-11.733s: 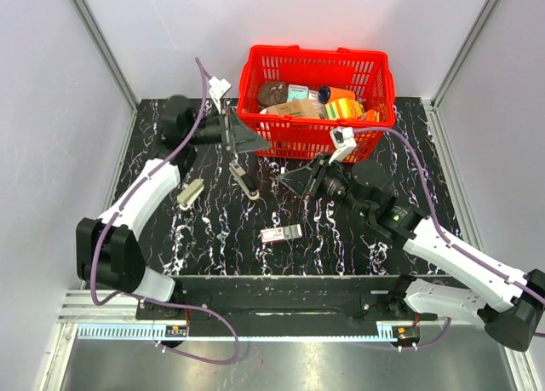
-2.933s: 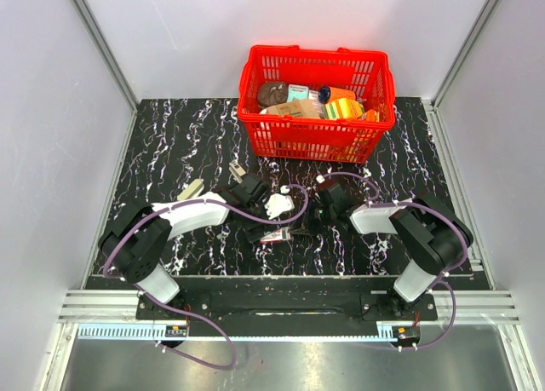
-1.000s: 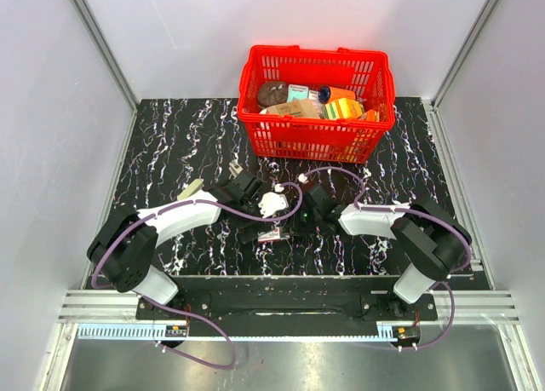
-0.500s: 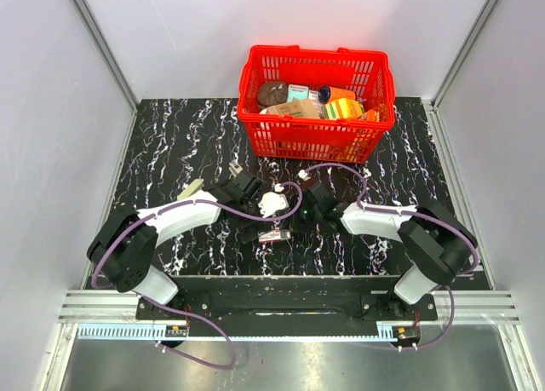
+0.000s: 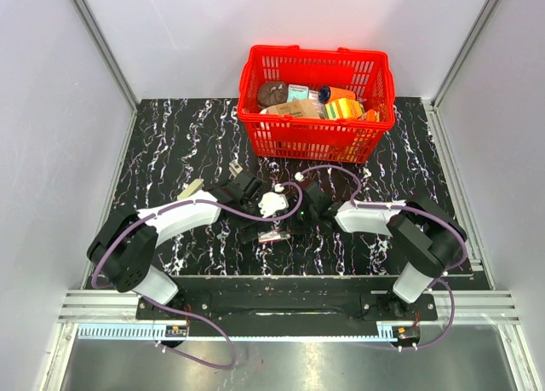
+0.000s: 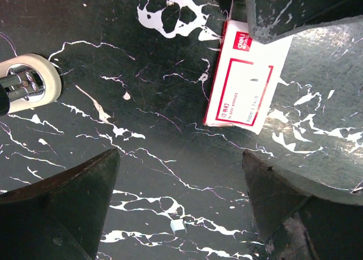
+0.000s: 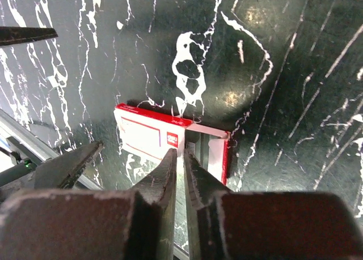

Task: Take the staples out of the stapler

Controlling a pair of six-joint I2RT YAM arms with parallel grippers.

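Observation:
The stapler is mostly hidden under my left arm; only a short end (image 5: 235, 167) pokes out beyond the wrist. The small white-and-red labelled box (image 5: 274, 235) lies on the black marbled table between both grippers. In the left wrist view the box (image 6: 241, 84) is ahead and to the right of my left gripper (image 6: 181, 155), which is open and empty just above the table. In the right wrist view the box (image 7: 147, 138) has its inner tray slid partly out. My right gripper (image 7: 182, 153) is shut, with its tips at the box's open end.
A red basket (image 5: 315, 123) full of goods stands at the back. A stubby silver-beige metal piece (image 5: 190, 189) lies left of my left arm. A cream-rimmed chrome thing (image 6: 22, 90) is at the left edge. A tiny metal bit (image 6: 177, 226) lies between my left fingers.
Both arms came down from near the basket to the box. Over the last second my right gripper has crept slightly left toward the box; my left arm has stayed put.

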